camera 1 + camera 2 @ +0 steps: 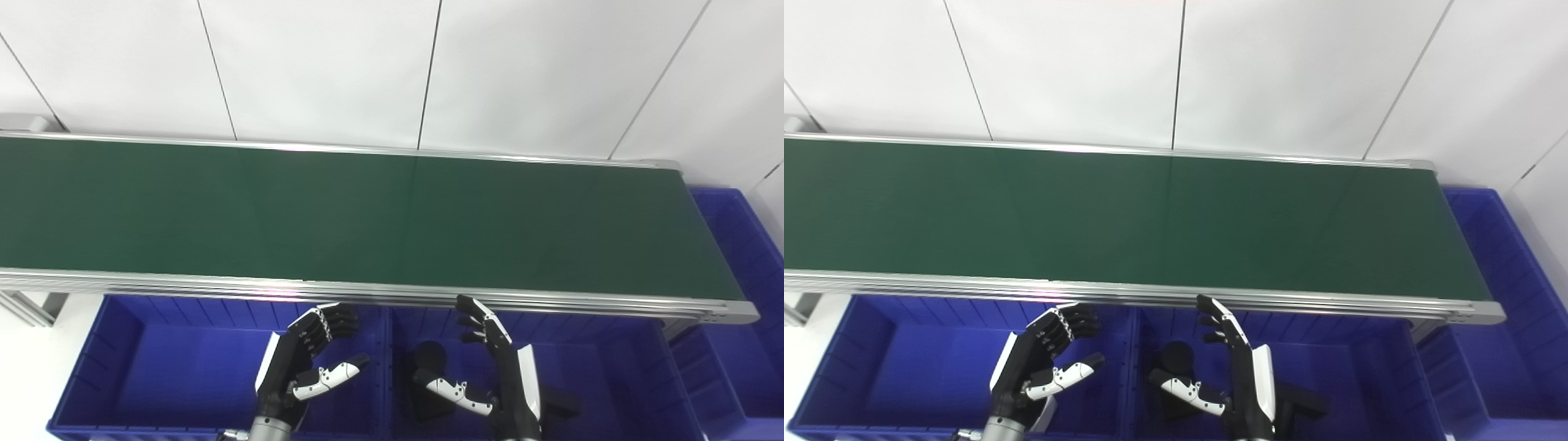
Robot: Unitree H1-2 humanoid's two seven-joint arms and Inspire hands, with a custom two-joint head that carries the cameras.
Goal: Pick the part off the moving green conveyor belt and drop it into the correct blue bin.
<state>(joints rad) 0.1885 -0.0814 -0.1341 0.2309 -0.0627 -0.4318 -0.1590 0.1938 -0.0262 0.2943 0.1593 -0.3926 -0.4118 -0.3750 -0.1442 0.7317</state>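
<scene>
Both hands wait just short of the near rail of the green conveyor belt (367,214), each hanging over a bin. The left hand (306,361) is empty, fingers loosely curled and thumb held apart, above the left blue bin (122,367); the right hand (490,367) is empty too, fingers nearly straight and pointing at the belt, thumb spread toward the other hand, above the middle blue bin (612,367). That spread, palms-inward posture looks like readiness: either hand can go forward over the rail when something arrives. No part shows anywhere on the belt ahead of the hands, so the thing to pick is not in view. Under and beside the right hand, dark parts (429,358) lie on the floor of the middle bin, probably sorted pieces. A third blue bin (735,245) sits well off to the right hand's outer side, past the belt's end, likely to catch whatever runs off unpicked
</scene>
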